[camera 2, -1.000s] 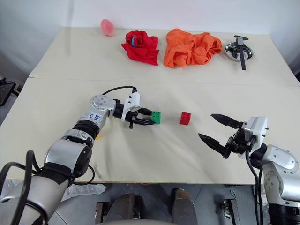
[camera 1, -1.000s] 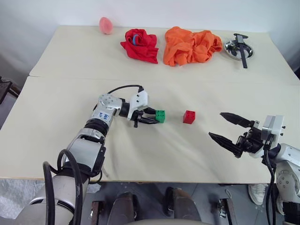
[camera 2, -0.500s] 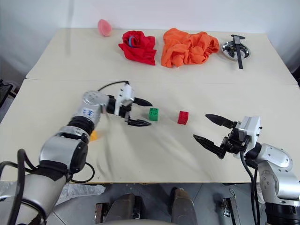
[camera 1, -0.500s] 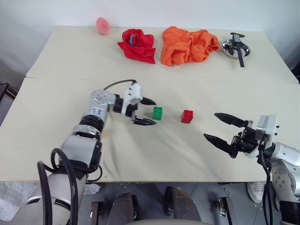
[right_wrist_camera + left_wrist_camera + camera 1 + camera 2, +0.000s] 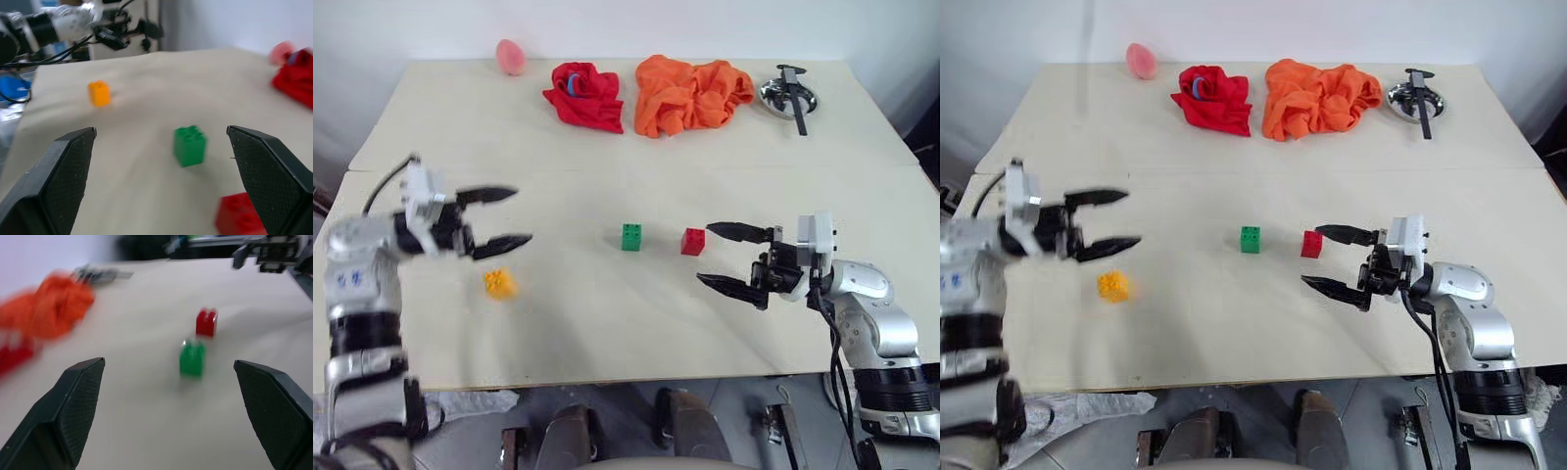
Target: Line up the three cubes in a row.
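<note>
Near the table's middle, a green cube [image 5: 631, 237] and a red cube [image 5: 693, 242] sit side by side with a small gap between them. A yellow-orange cube [image 5: 498, 283] lies apart, far to their left. My left gripper [image 5: 521, 215] hovers open and empty just above and beyond the yellow-orange cube, pointing right toward the other two. Just right of the red cube is my right gripper [image 5: 705, 254], open, empty and pointing left, with its far fingertip close beside the cube. In the right wrist view the green cube [image 5: 190, 145] stands between the spread fingers and the red cube [image 5: 242, 218] is nearer.
Along the table's far edge lie a pink egg-shaped thing [image 5: 511, 56], a red cloth [image 5: 584, 95], an orange cloth [image 5: 690, 93] and a metal bowl [image 5: 781, 96] with a black tool across it. A seam crosses the table behind the cubes.
My left gripper opened, let go of the green cube and swung far to the left, uncovering the yellow-orange cube. My right gripper moved left, up to the red cube.
</note>
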Robot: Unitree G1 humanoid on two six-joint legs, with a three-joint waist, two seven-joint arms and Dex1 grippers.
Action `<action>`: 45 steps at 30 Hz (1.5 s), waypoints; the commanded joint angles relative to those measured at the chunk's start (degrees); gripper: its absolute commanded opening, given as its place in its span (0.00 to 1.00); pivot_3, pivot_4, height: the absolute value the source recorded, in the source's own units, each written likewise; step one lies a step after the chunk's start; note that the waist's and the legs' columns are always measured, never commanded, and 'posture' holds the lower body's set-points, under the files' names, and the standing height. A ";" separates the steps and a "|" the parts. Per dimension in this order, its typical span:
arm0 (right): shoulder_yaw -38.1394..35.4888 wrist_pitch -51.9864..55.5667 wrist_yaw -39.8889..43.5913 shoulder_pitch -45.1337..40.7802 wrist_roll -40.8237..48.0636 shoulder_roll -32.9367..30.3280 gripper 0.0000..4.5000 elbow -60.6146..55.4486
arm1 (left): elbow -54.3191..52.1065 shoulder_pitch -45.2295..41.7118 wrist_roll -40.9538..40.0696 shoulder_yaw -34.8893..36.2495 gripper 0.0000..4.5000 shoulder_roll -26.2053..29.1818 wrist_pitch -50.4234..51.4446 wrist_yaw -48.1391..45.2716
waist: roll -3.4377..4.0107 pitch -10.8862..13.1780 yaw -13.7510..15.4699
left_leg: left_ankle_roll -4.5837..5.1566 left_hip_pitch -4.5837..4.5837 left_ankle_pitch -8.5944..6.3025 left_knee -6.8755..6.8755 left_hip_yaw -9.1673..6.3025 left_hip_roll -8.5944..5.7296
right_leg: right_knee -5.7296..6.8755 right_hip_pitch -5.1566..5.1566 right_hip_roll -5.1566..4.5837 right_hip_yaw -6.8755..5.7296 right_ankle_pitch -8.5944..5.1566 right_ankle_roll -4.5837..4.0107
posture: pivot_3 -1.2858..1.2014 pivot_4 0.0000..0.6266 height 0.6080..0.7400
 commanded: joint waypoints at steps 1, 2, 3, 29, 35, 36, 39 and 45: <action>2.11 -1.09 2.71 -2.68 -0.26 0.64 1.00 -1.02 | -10.70 11.51 -5.02 12.02 1.00 1.93 3.86 6.75 | -0.10 0.03 0.31 | -0.01 -0.03 0.00 0.06 0.00 0.01 | 0.02 0.01 0.00 -0.04 0.00 0.00 | 0.52 0.24 1.00; 2.83 -1.34 3.17 -3.35 -0.44 1.03 1.00 -1.06 | -11.69 15.98 -5.29 14.45 1.00 1.85 3.82 7.64 | -0.10 0.03 0.44 | -0.02 -0.03 -0.01 0.09 -0.02 0.03 | 0.02 0.01 -0.01 -0.03 0.00 0.00 | 0.52 0.24 1.00; 3.53 -1.49 3.46 -3.93 -0.61 1.51 1.00 -1.19 | -12.03 20.23 -5.27 16.42 1.00 1.79 3.18 7.93 | -0.10 0.03 0.65 | -0.01 -0.01 -0.03 0.09 -0.10 0.02 | 0.04 0.02 -0.07 -0.02 0.00 0.00 | 0.52 0.24 1.00; 1.50 -0.20 3.52 0.12 -0.84 -2.30 1.00 -3.87 | 11.44 4.20 5.02 -9.43 1.00 5.37 -13.00 -2.31 | -0.13 -0.05 0.33 | -0.07 0.01 -0.12 -0.03 0.23 -0.05 | 0.09 -0.10 0.03 -0.04 -0.02 -0.05 | 0.52 0.24 1.00; -0.40 0.08 1.76 3.00 -0.61 -3.53 1.00 -6.28 | 13.99 1.20 4.07 -11.99 0.73 6.67 -12.52 -8.65 | -0.13 -0.05 0.52 | -0.06 -0.03 -0.12 -0.01 0.22 -0.03 | 0.08 -0.12 0.03 -0.03 -0.02 -0.04 | 0.52 0.24 1.00; -0.77 0.07 1.56 3.57 -0.60 -3.77 1.00 -6.54 | 13.63 1.33 4.00 -12.30 0.68 7.10 -12.18 -9.73 | -0.13 -0.05 0.54 | -0.06 -0.03 -0.12 -0.01 0.23 -0.04 | 0.08 -0.12 0.02 -0.02 -0.01 -0.04 | 0.52 0.24 1.00; -2.21 0.09 0.68 5.52 -0.40 -4.36 1.00 -7.38 | 11.61 2.19 3.98 -13.62 0.47 8.84 -10.55 -12.98 | -0.13 -0.05 0.63 | -0.06 -0.02 -0.12 -0.01 0.22 -0.03 | 0.09 -0.12 0.02 -0.02 -0.01 -0.04 | 0.52 0.24 1.00; -3.77 -0.80 -1.01 7.16 -0.69 -3.84 1.00 -7.05 | 15.35 -9.66 3.35 -15.02 0.34 4.29 -8.34 -9.39 | -0.16 -0.03 1.70 | -0.06 -0.07 -0.12 0.10 0.16 -0.04 | 0.11 -0.11 0.00 -0.04 -0.01 -0.04 | 0.52 0.24 1.00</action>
